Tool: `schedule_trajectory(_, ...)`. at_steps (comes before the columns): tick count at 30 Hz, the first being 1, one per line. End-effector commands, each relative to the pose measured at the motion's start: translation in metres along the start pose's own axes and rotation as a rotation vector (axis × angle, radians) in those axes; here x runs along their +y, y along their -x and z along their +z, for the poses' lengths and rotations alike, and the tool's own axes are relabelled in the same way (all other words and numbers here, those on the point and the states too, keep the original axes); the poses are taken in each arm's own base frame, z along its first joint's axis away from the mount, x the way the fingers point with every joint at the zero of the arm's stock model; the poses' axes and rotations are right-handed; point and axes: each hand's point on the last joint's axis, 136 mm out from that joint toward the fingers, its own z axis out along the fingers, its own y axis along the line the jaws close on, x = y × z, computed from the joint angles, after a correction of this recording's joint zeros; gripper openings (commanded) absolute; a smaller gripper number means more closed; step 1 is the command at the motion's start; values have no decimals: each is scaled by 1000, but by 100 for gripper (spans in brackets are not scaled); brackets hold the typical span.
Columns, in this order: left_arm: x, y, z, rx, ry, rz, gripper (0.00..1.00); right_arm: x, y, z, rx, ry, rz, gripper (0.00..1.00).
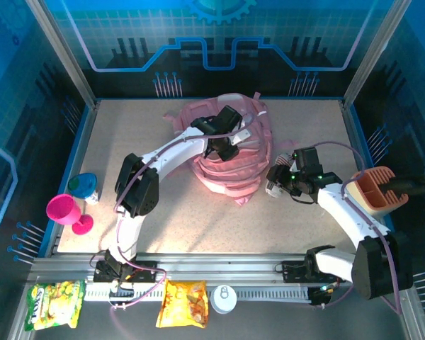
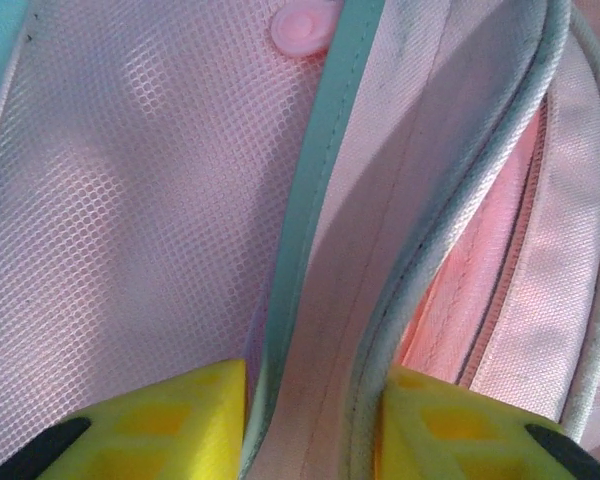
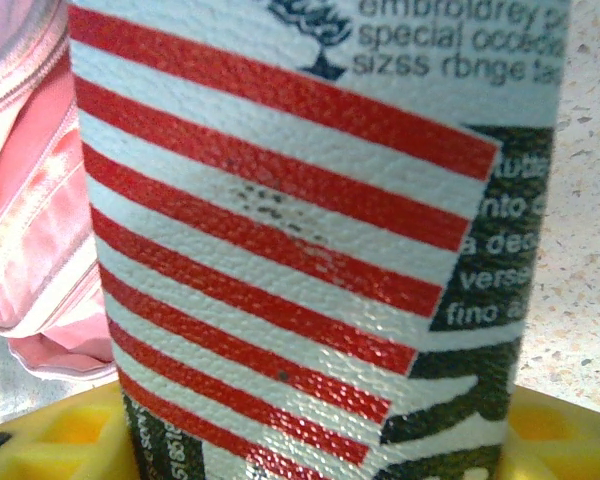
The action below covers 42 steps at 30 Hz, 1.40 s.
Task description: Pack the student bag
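1. While I watch the top cam, the student bag (image 1: 230, 159) lies crumpled mid-bench (image 1: 163, 227), toward the back. My left gripper (image 1: 225, 146) sits on its upper part. The right gripper (image 1: 278, 181) is just beside its right edge. A pink goblet (image 1: 67, 212), blue cup (image 1: 83, 185), orange caddy (image 1: 374, 190), green snack bag (image 1: 54, 304), yellow snack bag (image 1: 183, 303) and can (image 1: 223, 299) all lie outside the bag, so I judge packing barely begun.
2. Left wrist: the yellow fingers (image 2: 160, 425) have a fold of the bag's piped edge btwn them. It's yet to clench on the fabric, prob. to hold the mouth open.
3. Right wrist: a striped pack (image 3: 280, 220) is clamped upright btwn the fingers (image 3: 570, 430), w/ the bag just to its left. It's not in yet; the rest has to follow.
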Motion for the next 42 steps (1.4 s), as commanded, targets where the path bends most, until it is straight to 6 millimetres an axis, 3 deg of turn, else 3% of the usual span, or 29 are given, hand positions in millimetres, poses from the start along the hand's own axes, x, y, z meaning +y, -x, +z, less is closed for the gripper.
schedule_trajectory(1, 27, 23, -25, -89, 120, 5, 43, 9, 12, -1, -27, 39, 12, 58)
schedule_trajectory(14, 35, 24, -27, -88, 172, 13, 46, 12, 12, 3, -12, 53, 24, 58)
schedule_trajectory(23, 15, 30, -35, -129, 70, -12, 15, 25, 12, 3, 5, 111, 29, 57)
schedule_trajectory(28, 2, 42, -50, -188, -12, -38, 4, 44, 14, 1, 19, 183, 18, 57)
schedule_trajectory(36, -17, 76, -96, -351, -138, -109, 3, 91, 25, 6, 53, 314, 21, 57)
schedule_trajectory(42, -19, 96, -124, -443, -153, -178, 4, 120, 52, 22, 59, 310, 73, 57)
